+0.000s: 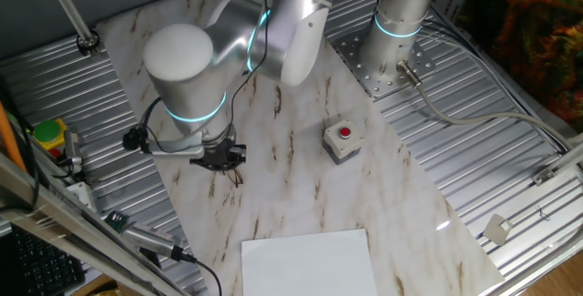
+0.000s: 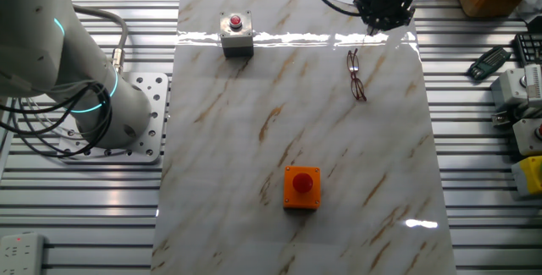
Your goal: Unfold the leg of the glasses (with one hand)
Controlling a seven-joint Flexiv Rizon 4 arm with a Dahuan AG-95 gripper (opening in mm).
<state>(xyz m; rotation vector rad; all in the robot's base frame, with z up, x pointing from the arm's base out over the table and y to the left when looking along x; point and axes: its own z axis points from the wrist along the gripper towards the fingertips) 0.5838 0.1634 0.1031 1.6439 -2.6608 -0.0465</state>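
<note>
While my gripper (image 2: 383, 26) hovers just beside the glasses (image 2: 356, 74), jaw state unclear, I must next descend onto one leg.

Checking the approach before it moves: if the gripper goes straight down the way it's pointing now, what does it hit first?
Probably the glasses. The gripper points down at the marble table beside their near end, so it may just miss them and meet marble; depth is unclear.
</note>
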